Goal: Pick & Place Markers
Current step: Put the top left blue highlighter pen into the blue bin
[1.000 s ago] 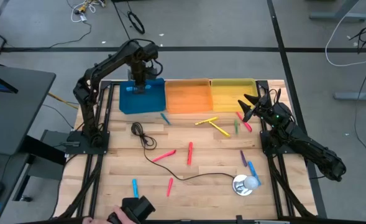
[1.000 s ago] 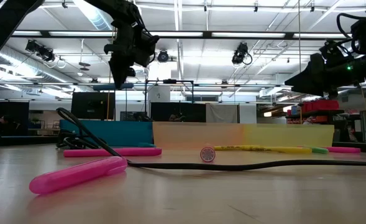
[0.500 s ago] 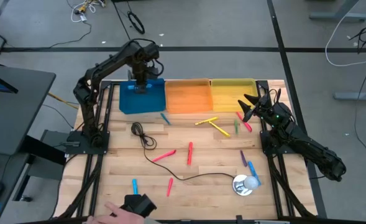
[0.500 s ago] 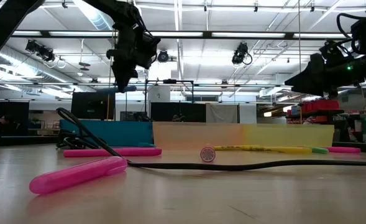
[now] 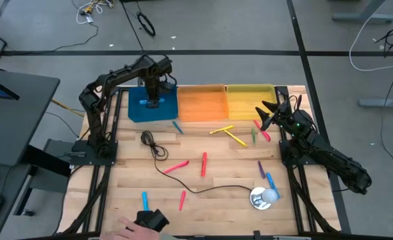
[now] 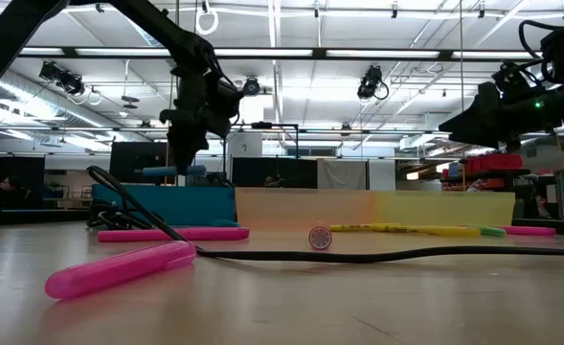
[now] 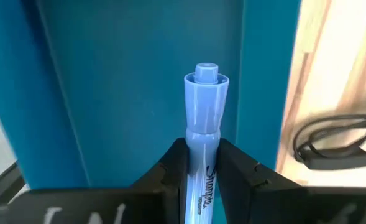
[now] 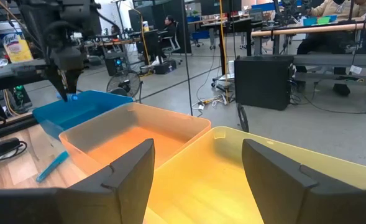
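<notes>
Presently, table [image 5: 216, 177]: markers are seen scattered on the wood, with a black cable [image 5: 183, 177] running among them; three trays are lined along the far edge.
Blue tray [image 5: 137, 110]: the left gripper [image 5: 153, 101] is positioned over it, low above the tray floor.
Orange tray [image 5: 203, 105]: nothing is seen in it; it sits touching the blue tray's wall, so a sideways bounce could be carried into it.
Right gripper [image 5: 266, 115]: jaws are held apart, empty, at the table's right edge just beside the yellow tray [image 5: 249, 100]; the arm is judged to be waiting.
Left gripper state: the fingers [image 7: 170, 171] are clamped on a blue marker [image 7: 202, 124]; nothing else is held.
Marker relative to tool: the barrel is pinched between the two fingers, and the capped end is projected forward beyond the fingertips, over the blue tray floor; in the low view the marker is seen roughly level, above the tray rim.
Risk 1: if release is made from this height, the marker may be bounced or rolled against the wall; cause, round barrel on a hard floor.
Risk 2: if the descent is carried further, the projecting cap may be struck against the floor and the grip twisted.
Risk 3: the marker may be dragged out on withdrawal if the jaws are opened too little.
</notes>
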